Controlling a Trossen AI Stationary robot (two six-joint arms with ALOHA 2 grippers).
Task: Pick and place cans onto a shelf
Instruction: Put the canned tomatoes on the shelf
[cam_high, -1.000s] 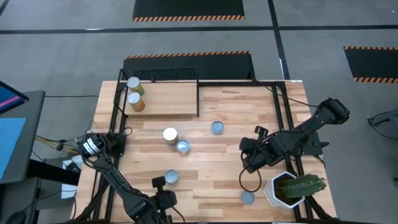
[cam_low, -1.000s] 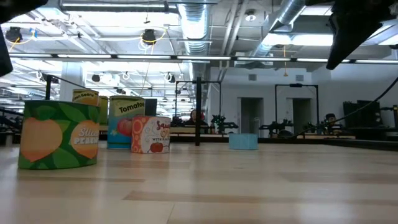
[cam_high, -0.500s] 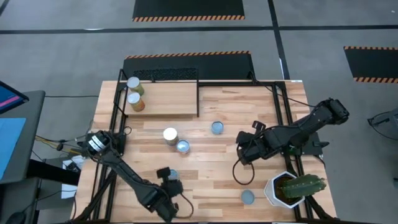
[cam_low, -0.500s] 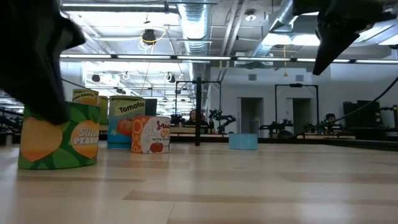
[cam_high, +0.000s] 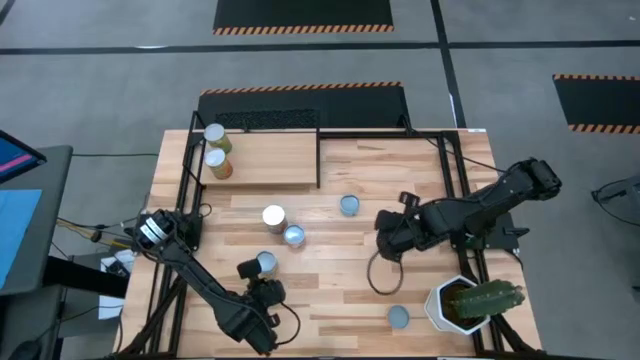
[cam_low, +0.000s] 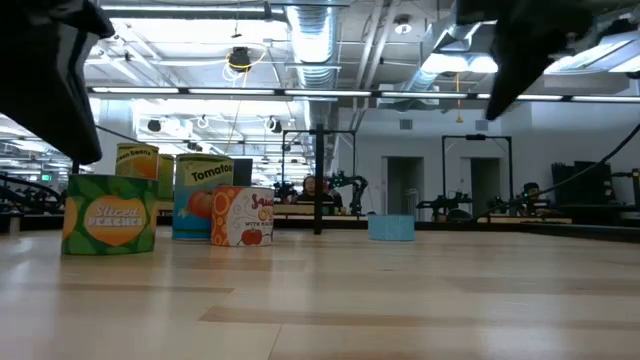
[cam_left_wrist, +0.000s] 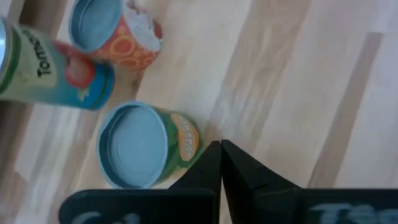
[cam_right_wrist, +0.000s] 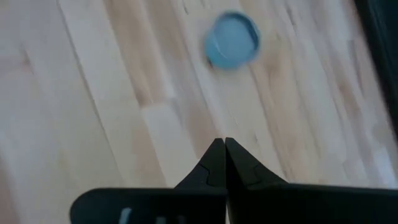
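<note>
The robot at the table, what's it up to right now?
It is moving cans onto the shelf, where two cans already stand. Five cans are on the table. The left gripper, fingers shut and holding nothing, is beside the peach can. The right gripper, fingers shut, is over bare table near a blue-topped can.

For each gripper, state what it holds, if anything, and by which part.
Nothing is held. The left gripper is shut and empty beside the peaches can; the right gripper is shut and empty above the table.
</note>
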